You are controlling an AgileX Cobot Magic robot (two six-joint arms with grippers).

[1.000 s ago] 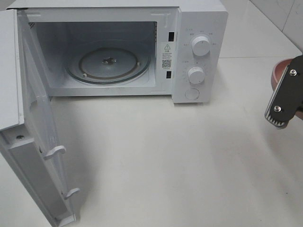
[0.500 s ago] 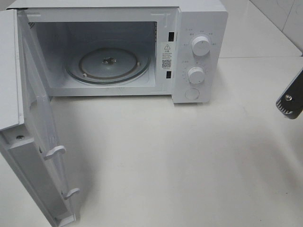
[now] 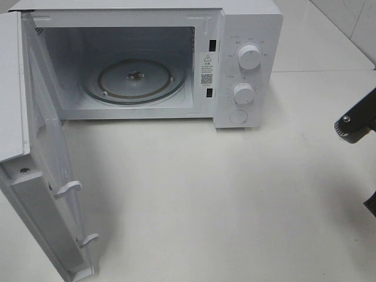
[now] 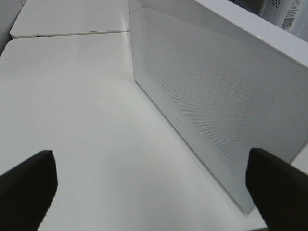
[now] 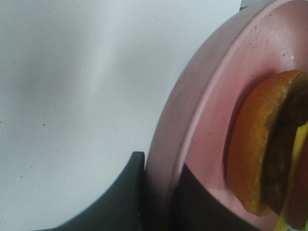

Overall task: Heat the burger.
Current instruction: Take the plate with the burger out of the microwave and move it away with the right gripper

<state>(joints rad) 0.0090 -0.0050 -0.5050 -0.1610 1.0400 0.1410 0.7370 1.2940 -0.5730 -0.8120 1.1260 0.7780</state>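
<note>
Right of the microwave (image 3: 147, 59), the right gripper (image 5: 156, 192) pinched the pink plate (image 5: 192, 115) rim, carrying the burger (image 5: 262, 144). Soft and likely top-heavy, it looked safest held by the stiff plate. Beside the microwave door (image 4: 207, 91), the left gripper (image 4: 149, 185) hung open, empty.

From the left wrist camera, the left hand (image 4: 154, 190) hovers over a bare white surface (image 4: 96, 130), its two dark fingertips (image 4: 26, 185) showing at opposite edges of the picture and standing wide apart with nothing between them. Just beyond them the microwave door (image 4: 211, 101) stands open on edge, a white panel with a fine dotted mesh window, its lower edge close to the surface. Behind it a second white tabletop (image 4: 67, 17) adjoins the first along a thin seam.
</note>
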